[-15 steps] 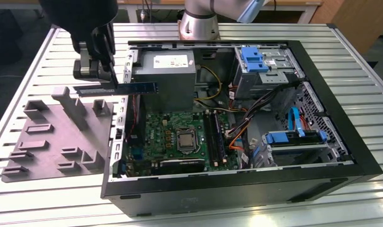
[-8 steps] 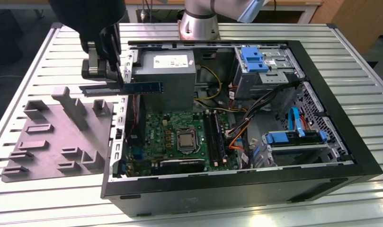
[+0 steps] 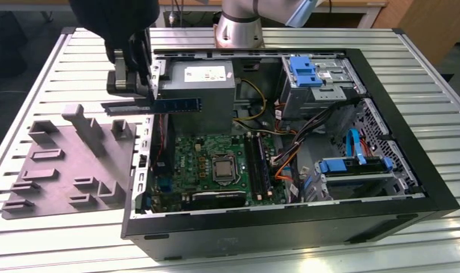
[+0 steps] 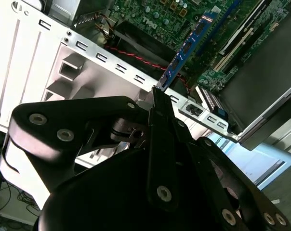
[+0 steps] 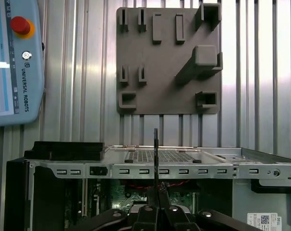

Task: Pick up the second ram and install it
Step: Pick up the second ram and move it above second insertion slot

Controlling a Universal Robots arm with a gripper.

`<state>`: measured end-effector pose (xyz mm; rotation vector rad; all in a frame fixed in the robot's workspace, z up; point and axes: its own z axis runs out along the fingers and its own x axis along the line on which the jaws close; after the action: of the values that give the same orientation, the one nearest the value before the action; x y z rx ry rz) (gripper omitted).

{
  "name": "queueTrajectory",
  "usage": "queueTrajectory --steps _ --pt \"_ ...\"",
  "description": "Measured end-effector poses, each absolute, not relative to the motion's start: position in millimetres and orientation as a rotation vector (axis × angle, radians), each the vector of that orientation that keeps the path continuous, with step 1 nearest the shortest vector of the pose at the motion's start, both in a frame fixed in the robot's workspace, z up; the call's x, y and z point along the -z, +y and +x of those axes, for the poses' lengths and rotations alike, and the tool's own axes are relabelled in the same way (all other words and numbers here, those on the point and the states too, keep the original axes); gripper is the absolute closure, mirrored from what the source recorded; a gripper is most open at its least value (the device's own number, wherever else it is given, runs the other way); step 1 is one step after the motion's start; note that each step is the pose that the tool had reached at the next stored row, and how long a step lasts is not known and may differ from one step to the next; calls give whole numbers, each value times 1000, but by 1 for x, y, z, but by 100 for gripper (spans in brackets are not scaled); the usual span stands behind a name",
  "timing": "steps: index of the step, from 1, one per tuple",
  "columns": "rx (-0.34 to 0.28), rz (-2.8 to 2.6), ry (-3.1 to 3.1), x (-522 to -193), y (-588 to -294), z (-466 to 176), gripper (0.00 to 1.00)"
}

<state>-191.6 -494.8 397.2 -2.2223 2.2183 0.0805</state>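
Hand (image 3: 141, 95) hung clamped on the second ram (image 3: 180, 104), pinching it near the middle so that the stick jutted out level toward nine and three o'clock in the exterior view. The stick was in the air over the ten o'clock corner of the open computer case (image 3: 411, 148), just in front of the power supply (image 3: 195, 85) and above the motherboard (image 3: 207, 153), apart from it. At the case's nine o'clock, a grey fixture plate (image 3: 63, 165) lay on the slatted desk (image 3: 55, 239). In the second wrist view the blue board ran out from the closed fingertips (image 4: 155, 103) over the case wall.
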Motion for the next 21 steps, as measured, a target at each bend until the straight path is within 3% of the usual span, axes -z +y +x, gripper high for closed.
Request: queueTrajectory --steps 21 --pt "-80 -2222 2218 -397 -494 -178 89"
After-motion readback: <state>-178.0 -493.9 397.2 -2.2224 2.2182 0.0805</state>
